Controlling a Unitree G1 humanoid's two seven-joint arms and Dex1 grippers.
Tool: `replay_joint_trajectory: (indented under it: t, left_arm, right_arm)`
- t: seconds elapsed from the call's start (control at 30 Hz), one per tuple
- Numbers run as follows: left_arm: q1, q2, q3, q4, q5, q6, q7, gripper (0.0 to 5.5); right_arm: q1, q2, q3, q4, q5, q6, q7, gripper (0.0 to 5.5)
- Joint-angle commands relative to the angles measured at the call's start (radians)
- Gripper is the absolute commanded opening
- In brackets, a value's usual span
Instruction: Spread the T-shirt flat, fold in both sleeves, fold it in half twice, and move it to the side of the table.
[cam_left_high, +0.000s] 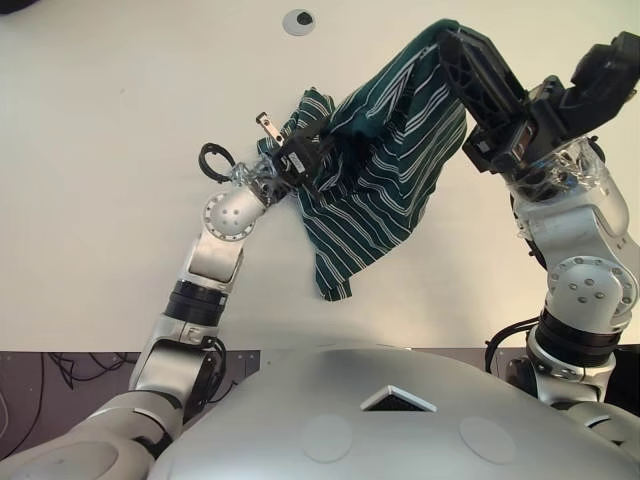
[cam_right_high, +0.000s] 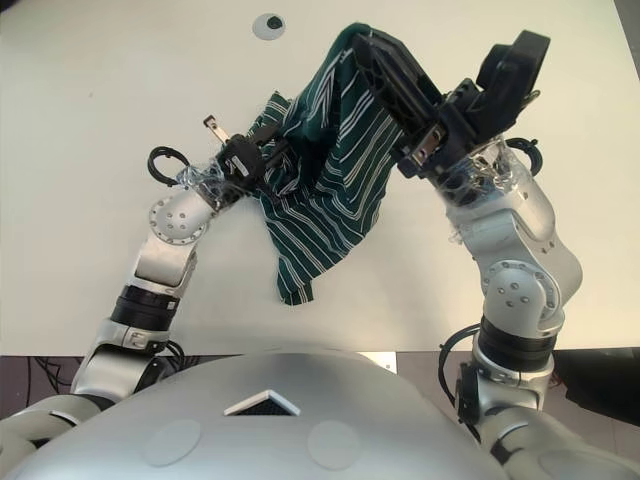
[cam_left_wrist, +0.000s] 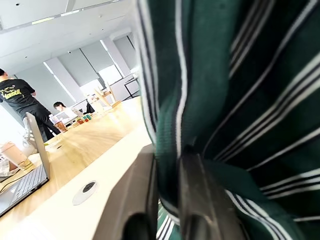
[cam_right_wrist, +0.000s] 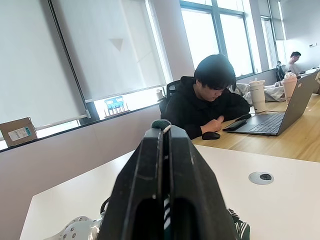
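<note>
Over the white table, we hold the green striped T-shirt in the air, bunched and twisted between our two arms, its lowest corner trailing down to the tabletop near us. Our right gripper is clamped on a fold at the garment's highest point. Our left gripper, lower and to the left, pinches a gathered edge, its fingers pressed on cloth in the wrist view. By our reckoning the job has barely opened: the shirt is not yet spread flat, no sleeve is folded, neither halving is done, and the move to the table's side is left. A round cable port sits at the far edge, well apart from the shirt. What hinders us, we judge, is the cloth itself, crumpled so that sleeves and hem cannot be told apart.
</note>
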Motion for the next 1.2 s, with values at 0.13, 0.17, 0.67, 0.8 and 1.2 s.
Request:
replay_joint_trajectory:
  t: [0.13, 0.17, 0.67, 0.8, 1.2]
  left_arm:
    - [-0.056, 0.067, 0.151, -0.125, -0.376, 0.268, -0.198, 0.01]
    - [-0.071, 0.074, 0.179, -0.154, -0.464, 0.336, -0.231, 0.01]
    - [-0.639, 0.345, 0.255, 0.143, -0.667, 0.767, -0.595, 0.01]
    - [-0.837, 0.368, 0.18, 0.386, -0.528, 0.699, -0.707, 0.01]
    - [-1.3, 0.277, 0.107, 1.106, -0.143, 0.248, -0.593, 0.01]
  right_arm:
    - [-0.066, -0.016, -0.111, 0.075, 0.059, 0.004, -0.059, 0.0]
    - [-0.076, -0.02, -0.123, 0.083, 0.064, 0.007, -0.061, 0.0]
    - [-0.37, -0.18, -0.104, 0.28, -0.063, 0.082, 0.004, 0.0]
    - [-0.502, -0.229, -0.096, 0.406, -0.122, 0.092, 0.05, 0.0]
    - [-0.867, -0.274, 0.03, 0.909, -0.506, -0.122, 0.202, 0.0]
